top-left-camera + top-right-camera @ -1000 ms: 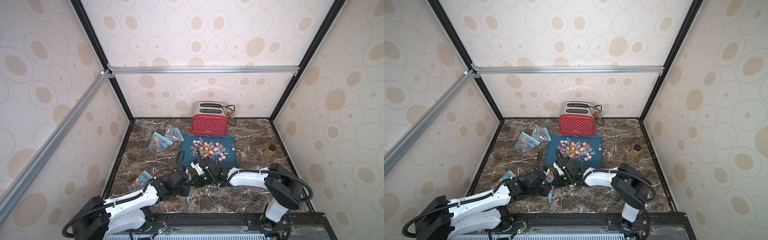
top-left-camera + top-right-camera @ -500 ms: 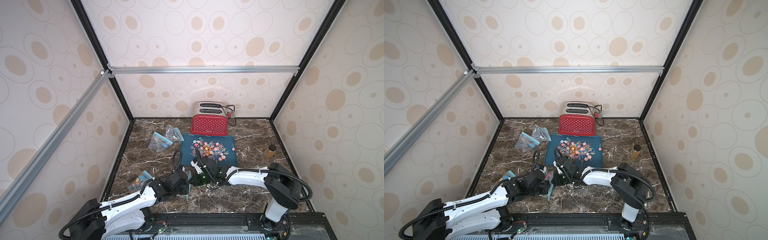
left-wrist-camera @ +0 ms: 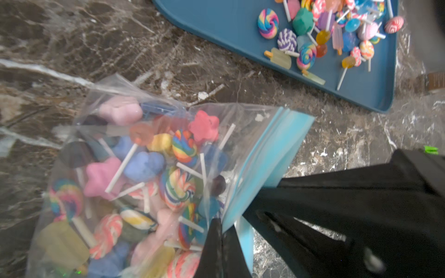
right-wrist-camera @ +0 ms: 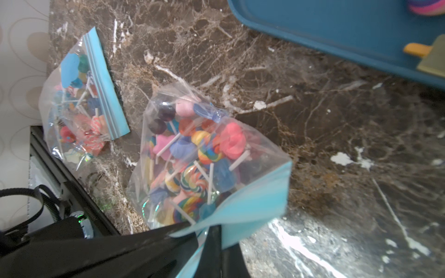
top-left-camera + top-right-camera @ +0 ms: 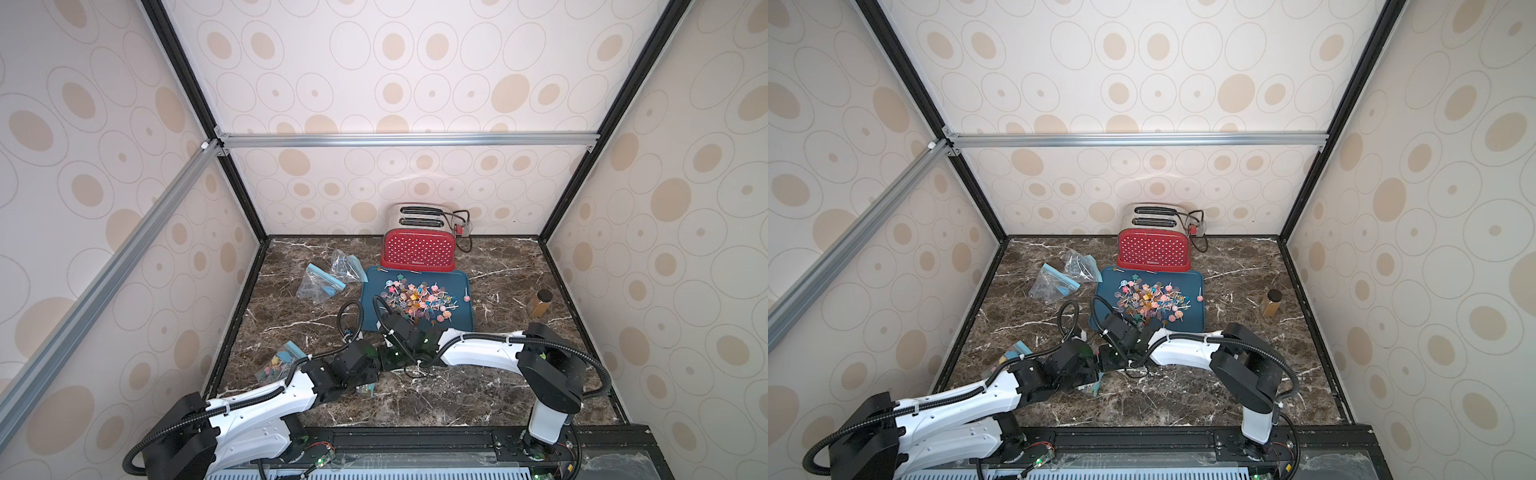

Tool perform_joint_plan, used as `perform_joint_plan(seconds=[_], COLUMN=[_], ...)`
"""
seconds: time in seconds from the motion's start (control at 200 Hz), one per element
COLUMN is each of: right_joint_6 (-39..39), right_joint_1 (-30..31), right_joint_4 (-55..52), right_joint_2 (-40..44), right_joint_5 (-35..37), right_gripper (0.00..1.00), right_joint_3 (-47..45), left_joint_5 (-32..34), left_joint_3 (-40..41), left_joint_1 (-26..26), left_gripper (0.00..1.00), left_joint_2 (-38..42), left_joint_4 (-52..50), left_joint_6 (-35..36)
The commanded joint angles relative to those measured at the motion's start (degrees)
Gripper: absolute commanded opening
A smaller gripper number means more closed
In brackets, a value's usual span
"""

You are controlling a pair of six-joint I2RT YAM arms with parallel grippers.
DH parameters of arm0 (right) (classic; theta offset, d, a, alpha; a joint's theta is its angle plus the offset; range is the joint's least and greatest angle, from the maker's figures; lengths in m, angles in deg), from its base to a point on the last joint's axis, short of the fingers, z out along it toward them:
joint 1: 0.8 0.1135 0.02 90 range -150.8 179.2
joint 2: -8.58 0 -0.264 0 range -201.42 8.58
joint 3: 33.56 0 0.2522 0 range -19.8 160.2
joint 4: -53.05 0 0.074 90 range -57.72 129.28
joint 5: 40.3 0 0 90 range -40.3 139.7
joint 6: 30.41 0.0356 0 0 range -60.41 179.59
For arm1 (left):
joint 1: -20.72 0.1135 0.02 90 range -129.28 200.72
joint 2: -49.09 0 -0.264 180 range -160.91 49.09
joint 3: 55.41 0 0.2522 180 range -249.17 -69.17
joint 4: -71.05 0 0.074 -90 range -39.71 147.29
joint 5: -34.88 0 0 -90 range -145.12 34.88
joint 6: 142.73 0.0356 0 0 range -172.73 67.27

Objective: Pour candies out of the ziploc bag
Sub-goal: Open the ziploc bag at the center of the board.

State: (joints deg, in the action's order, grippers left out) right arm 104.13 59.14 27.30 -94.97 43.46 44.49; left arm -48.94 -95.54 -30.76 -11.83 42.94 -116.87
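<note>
We risk the thin blue zip strip (image 3: 265, 156) slipping from our pinch, or the mouth popping wide and spilling candies (image 3: 144, 166) onto the marble table (image 3: 72, 48), short of the tray (image 3: 228, 26). Our left gripper (image 3: 222, 231) and right gripper (image 4: 204, 231) each clamp tight on that strip. The full ziploc bag (image 3: 120, 108) sits just near of the tray.

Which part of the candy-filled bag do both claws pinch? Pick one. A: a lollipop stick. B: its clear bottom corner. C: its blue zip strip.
C: the left claw and the right claw are each shut on the blue zip strip of the ziploc bag.
</note>
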Motion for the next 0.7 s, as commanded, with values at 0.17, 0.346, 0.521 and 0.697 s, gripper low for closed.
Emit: perform_joint_plan(seconds=[0.17, 0.346, 0.521, 0.697], right_joint_6=[-0.1, 0.0, -0.5, -1.3], right_joint_1=[0.0, 0.2, 0.3, 0.3], right_joint_4=[-16.2, -17.1, -17.2, -19.3], right_joint_2=[-3.7, -4.2, -2.4, 0.1], right_joint_5=[7.0, 7.1, 7.8, 10.1], right_gripper=[0.0, 0.0, 0.0, 0.0], right_joint_3=[1.1, 1.5, 1.4, 1.8], left_joint_5=[8.2, 8.4, 6.8, 2.5], left_joint_3=[0.7, 1.7, -1.0, -9.4], left_joint_1=[0.3, 0.3, 0.3, -0.2], left_gripper=[0.0, 0.0, 0.0, 0.0], left_joint_2=[0.9, 0.9, 1.9, 2.2], left_joint_4=[-0.5, 0.2, -1.1, -7.3], left_joint_6=[-4.2, -5.2, -2.9, 3.5])
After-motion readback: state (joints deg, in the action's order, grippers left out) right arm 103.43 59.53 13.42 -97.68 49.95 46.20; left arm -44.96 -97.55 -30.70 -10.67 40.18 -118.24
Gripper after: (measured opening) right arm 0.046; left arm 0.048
